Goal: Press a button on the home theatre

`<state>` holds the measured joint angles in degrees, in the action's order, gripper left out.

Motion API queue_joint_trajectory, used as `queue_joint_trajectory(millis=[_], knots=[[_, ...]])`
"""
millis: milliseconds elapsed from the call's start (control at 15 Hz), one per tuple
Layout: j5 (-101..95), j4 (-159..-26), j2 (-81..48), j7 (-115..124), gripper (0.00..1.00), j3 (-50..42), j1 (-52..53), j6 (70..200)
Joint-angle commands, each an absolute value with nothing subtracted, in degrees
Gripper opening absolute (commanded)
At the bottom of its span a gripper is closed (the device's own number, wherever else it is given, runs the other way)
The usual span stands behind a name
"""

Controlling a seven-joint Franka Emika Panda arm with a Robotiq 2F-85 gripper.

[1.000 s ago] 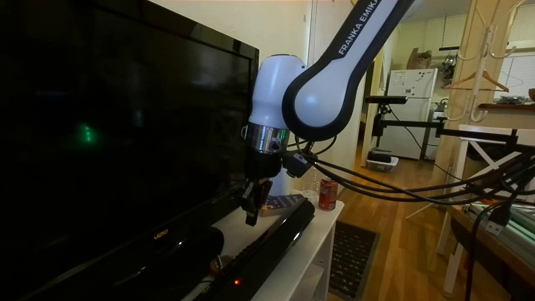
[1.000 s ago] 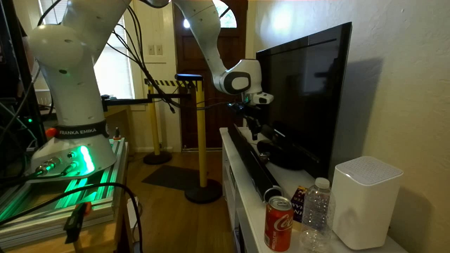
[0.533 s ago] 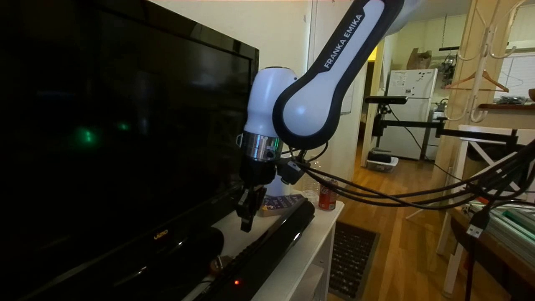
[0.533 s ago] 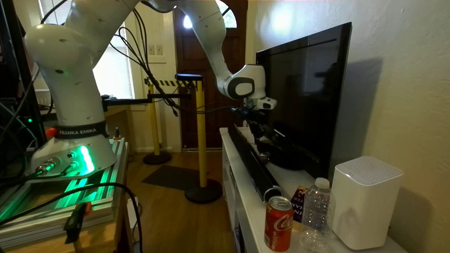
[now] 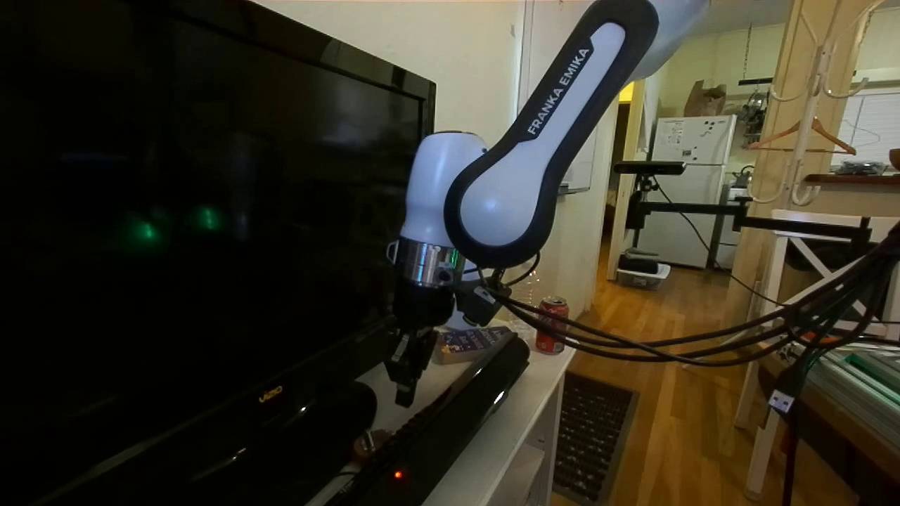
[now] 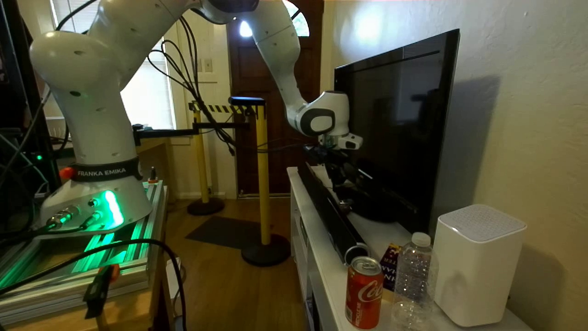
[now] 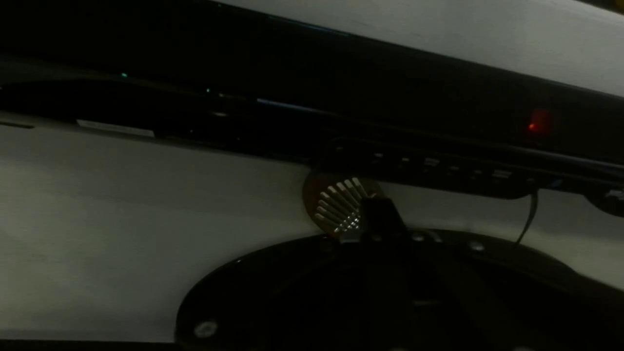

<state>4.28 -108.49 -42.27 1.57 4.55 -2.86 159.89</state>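
The home theatre [image 6: 327,209] lies lengthwise along the white table [image 6: 324,269], and the TV [image 6: 399,110] stands behind it. Just past one end of the home theatre, in both exterior views, a red drink can [image 6: 365,294] stands upright, what it holds hidden. Near the same end stands a clear, capped bottle [image 6: 413,271], upright; I cannot tell whether there is liquid in it. A book [image 6: 389,267] lies behind that end, and a white boxy unit [image 6: 477,271] stands farther back. Well beyond the home theatre, a pale bin [image 5: 643,280] shows dark items [image 5: 638,264] at its top, and higher up sits a brown paper bag [image 5: 704,100], contents hidden. The fingers [image 5: 405,393] hang behind the home theatre, on its TV side, apart from it, set narrow with their tips together
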Motion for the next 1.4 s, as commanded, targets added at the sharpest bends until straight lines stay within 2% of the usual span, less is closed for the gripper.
queue_joint_trajectory(millis=[0, 867, 1333], knots=[[5.80, -107.36, -42.30, 0.36, 0.00, 5.59, -3.75, 157.64], [6.34, -105.03, -44.29, 0.04, 0.00, 5.50, -4.05, 153.03], [8.92, -100.62, -48.90, -4.16, 0.00, 9.22, -7.29, 151.60]])
